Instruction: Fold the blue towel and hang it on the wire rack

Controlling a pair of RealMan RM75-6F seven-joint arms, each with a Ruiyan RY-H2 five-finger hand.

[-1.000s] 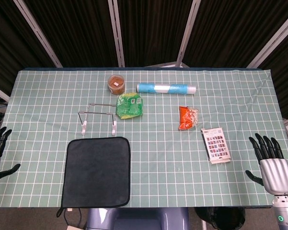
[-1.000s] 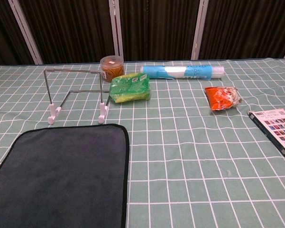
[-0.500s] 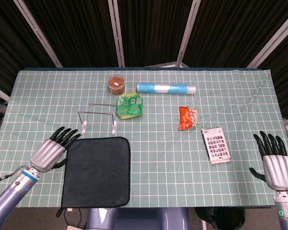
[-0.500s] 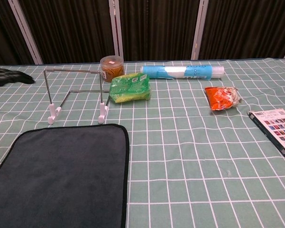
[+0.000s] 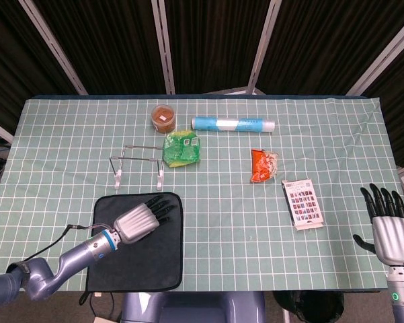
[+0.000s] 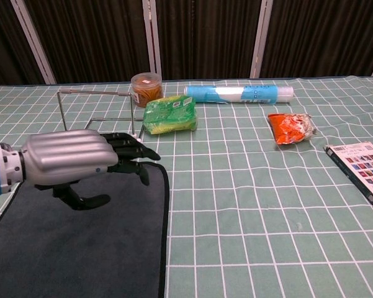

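Observation:
The dark blue towel [image 5: 138, 259] [image 6: 80, 248] lies flat and unfolded at the table's front left. Just behind it stands the wire rack [image 5: 138, 160] [image 6: 96, 105] on white feet. My left hand [image 5: 141, 219] [image 6: 80, 161] hovers over the towel's far half with fingers stretched out toward the far right corner, holding nothing. In the chest view it hides part of the rack's feet. My right hand [image 5: 388, 225] is at the table's right front edge, fingers spread and empty, seen only in the head view.
A green packet [image 5: 182, 149] sits right of the rack, a brown jar [image 5: 164, 118] behind it. A blue-and-clear roll [image 5: 232, 124] lies at the back, an orange packet [image 5: 263, 165] in the middle, and a booklet [image 5: 304, 203] toward the right.
My left hand has swept in from the left edge to above the towel. My right hand has slid slightly further right and down.

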